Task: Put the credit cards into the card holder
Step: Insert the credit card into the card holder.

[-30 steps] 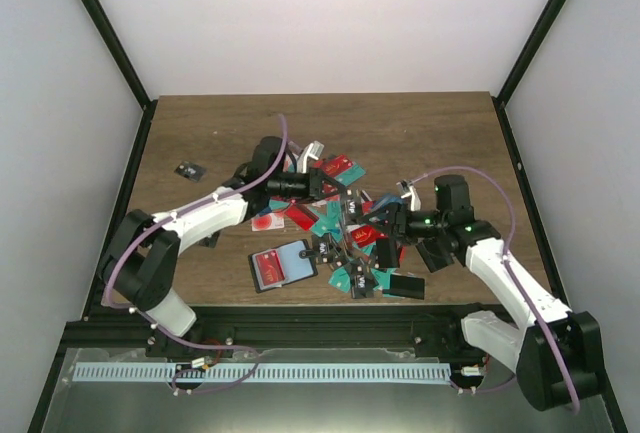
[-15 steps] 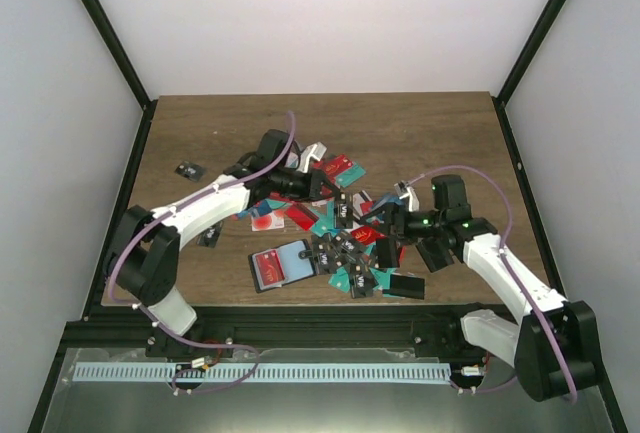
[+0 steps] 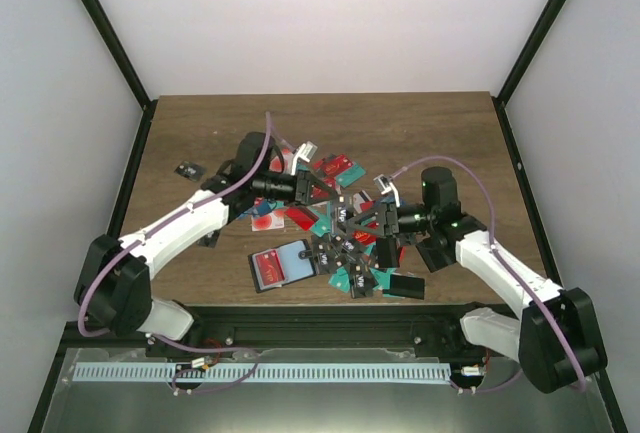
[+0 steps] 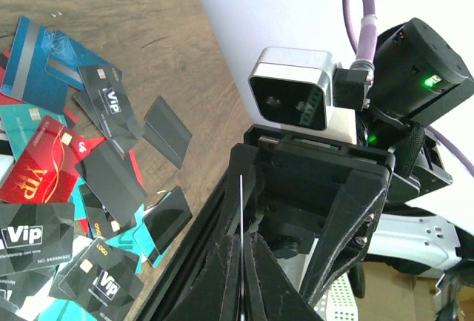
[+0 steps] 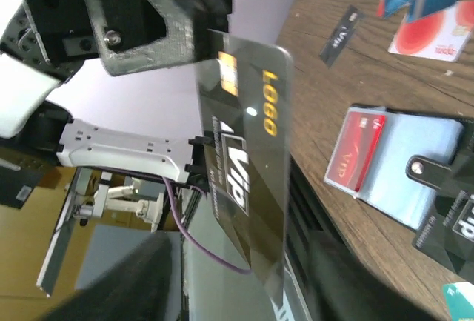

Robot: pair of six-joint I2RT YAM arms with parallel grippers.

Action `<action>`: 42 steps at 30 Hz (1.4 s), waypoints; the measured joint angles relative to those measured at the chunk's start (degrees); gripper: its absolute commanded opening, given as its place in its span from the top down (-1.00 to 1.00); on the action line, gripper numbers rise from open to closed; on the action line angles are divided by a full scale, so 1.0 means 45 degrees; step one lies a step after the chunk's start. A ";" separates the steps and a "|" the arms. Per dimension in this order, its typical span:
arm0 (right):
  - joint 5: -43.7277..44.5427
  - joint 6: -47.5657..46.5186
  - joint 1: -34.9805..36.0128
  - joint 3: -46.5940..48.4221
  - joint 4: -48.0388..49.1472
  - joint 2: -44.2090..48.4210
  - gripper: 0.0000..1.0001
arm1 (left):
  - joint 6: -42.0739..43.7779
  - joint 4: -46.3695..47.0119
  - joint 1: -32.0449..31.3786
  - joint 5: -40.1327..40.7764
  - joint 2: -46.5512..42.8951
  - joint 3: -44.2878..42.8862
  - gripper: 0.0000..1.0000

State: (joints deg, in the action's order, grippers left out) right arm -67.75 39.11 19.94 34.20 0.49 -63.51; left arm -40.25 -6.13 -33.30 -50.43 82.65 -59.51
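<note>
While the left gripper point(image 4: 241, 243) clamps a black card point(image 5: 248, 158) printed "LOGO" and "Vip", raised right of the card holder point(image 5: 415, 180), the blurred jaws of the right gripper point(image 3: 372, 221) stand apart around it. The card holder lies open, one red card point(image 5: 361, 150) in its clear pocket; loose credit cards point(image 4: 44, 165), several reading "Vip", are heaped right of it.

Lower end of the black Vip card point(image 5: 244, 150) blurs out — the right jaws beside it dark smears.

The upright glossy black plastic card point(image 5: 248, 173) reads "LOGO" in yellow and "Vip" in white. Several flat black cards point(image 4: 111, 102) read "Vip"; a red card point(image 4: 41, 165) reads "VIP".
</note>
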 measured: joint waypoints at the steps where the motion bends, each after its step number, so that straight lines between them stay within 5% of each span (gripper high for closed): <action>1: -0.0010 0.0024 0.0029 0.0000 0.0053 -0.0015 0.29 | -0.0092 0.0063 0.0000 -0.0039 -0.0063 0.0092 0.92; 6: -0.0204 0.1141 0.0500 0.0102 0.1452 -0.0393 0.89 | -0.0500 0.0301 0.0010 -0.0121 -0.0491 0.0437 0.92; 8: -0.0248 0.1549 0.0627 0.0160 0.1826 -0.0573 0.98 | -0.0675 0.0466 0.0024 -0.0160 -0.0767 0.0602 0.89; 12: -0.0500 0.1875 0.0792 0.0393 0.2336 -0.0753 0.99 | -0.0806 0.0607 0.0126 0.0000 -0.1132 0.0845 -0.04; 14: -0.0525 0.2001 0.0850 0.0573 0.2535 -0.0855 0.99 | -0.0962 0.0520 0.0151 0.0209 -0.1331 0.0899 -0.17; 17: -0.0588 0.2239 0.0855 0.0777 0.2885 -0.1039 0.99 | -0.1098 0.0257 0.0350 0.0685 -0.2021 0.1117 -0.14; 21: -0.0719 0.2861 0.0855 0.0874 0.3813 -0.1282 0.99 | -0.1443 0.0500 0.0636 0.1039 -0.3395 0.1914 0.16; 25: -0.0957 0.3541 0.0865 0.0894 0.4852 -0.1574 0.99 | -0.2098 0.1656 0.0631 0.0801 -0.4187 0.3220 0.17; 37: -0.1647 0.4590 0.1054 0.1059 0.6625 -0.2351 0.99 | -0.3774 0.4328 0.0617 0.0466 -0.3988 0.4328 0.40; 42: -0.1797 0.4673 0.1117 0.1078 0.6781 -0.2501 0.99 | -0.4255 0.5319 0.0529 0.0223 -0.3463 0.4396 0.73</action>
State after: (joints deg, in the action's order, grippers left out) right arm -75.83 60.14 24.97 39.05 31.00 -74.76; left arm -59.40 17.80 -30.92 -49.43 67.07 -39.72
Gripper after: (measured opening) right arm 0.024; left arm 0.219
